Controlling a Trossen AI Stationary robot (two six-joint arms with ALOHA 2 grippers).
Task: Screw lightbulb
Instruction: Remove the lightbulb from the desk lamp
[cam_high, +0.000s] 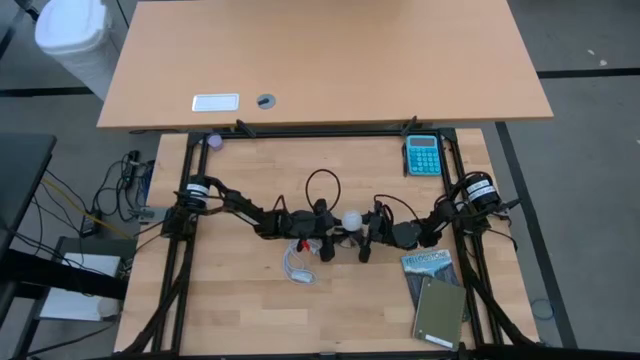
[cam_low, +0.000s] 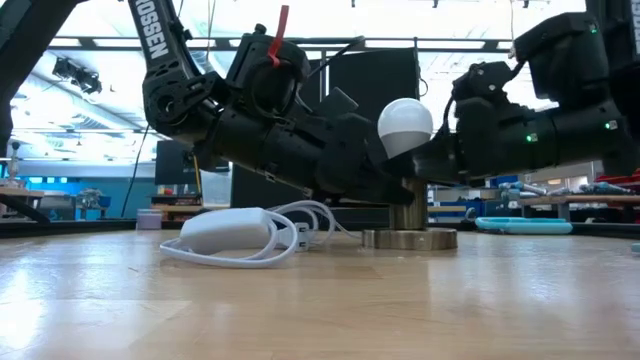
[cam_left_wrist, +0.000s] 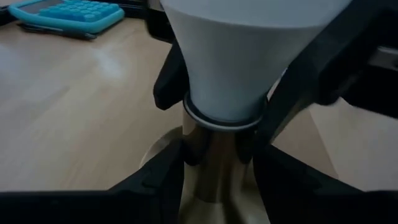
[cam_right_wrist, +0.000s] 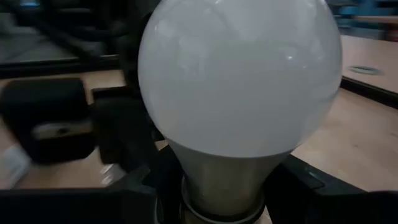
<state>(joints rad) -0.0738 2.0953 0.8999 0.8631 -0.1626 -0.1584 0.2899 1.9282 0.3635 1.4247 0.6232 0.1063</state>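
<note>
Standing upright at mid-table, the lightbulb (cam_low: 405, 122), globe up, its metal neck seated in the round grey socket (cam_low: 409, 236), whose white cord and switch block (cam_low: 229, 232) trail away on the left arm's side; flanked from both sides: left gripper (cam_high: 328, 238) low against the socket's stem just under the bulb, fingers (cam_left_wrist: 163, 180) drawn in on that stem, seemingly steadying it; right gripper (cam_high: 368, 238) opposite, fingers (cam_right_wrist: 298, 180) closed around the bulb's lower neck beneath the globe. Judged as mid-turn, with threads partly engaged and seating unconfirmed. To do well: keep the bulb's axis plumb over the socket, no sideways lean, lest the threads cross; turn from the neck, never squeezing the frosted globe; hold the socket dead still against the twist, as the light base and its cord could otherwise spin or skid across the wood; rotate in short arcs, release, re-grip at the same height, repeat; watch for the gap between the bulb's collar and the socket mouth to close evenly all round; stop on firm resistance, no forcing. Well off from the socket, toward the far edge on the right arm's side, a teal calculator (cam_high: 422, 155), clear of the work; also on that side, toward the near edge, two booklets (cam_high: 434, 295), equally out of the way.
</note>
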